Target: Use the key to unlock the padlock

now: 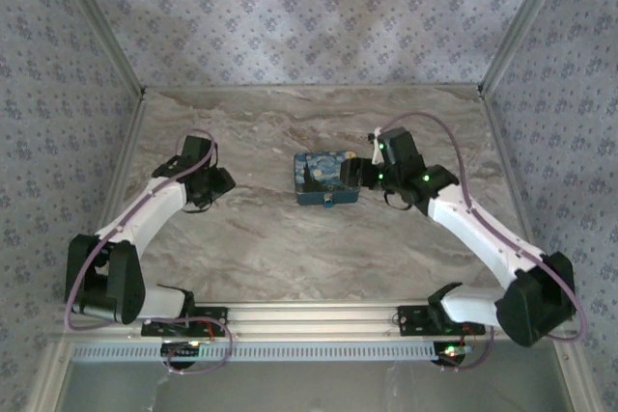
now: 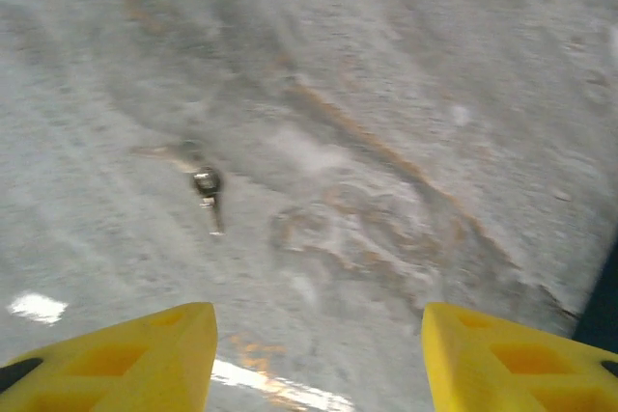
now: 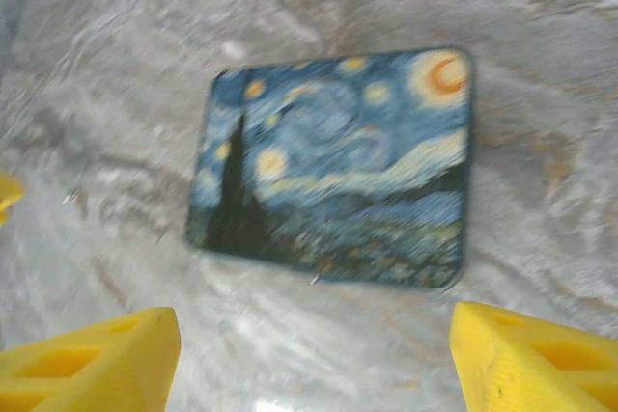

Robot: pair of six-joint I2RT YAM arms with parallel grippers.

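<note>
A small dark key [image 2: 208, 190] lies flat on the marble table, ahead and to the left of my left gripper [image 2: 319, 335], whose yellow fingers [image 2: 145, 349] stand partly open above bare table. A flat box printed with a blue starry-night picture [image 3: 338, 166] lies in front of my right gripper [image 3: 314, 344], wide open and holding nothing. From above, the box [image 1: 325, 178] sits mid-table with the right gripper [image 1: 357, 177] just right of it and the left gripper [image 1: 224, 180] well to its left. A small pale piece [image 1: 331, 203] juts from the box's near edge; no padlock is recognisable.
The marble table [image 1: 290, 248] is enclosed by patterned walls on three sides. An aluminium rail [image 1: 309, 315] carrying both arm bases runs along the near edge. Open table lies between the box and the left gripper.
</note>
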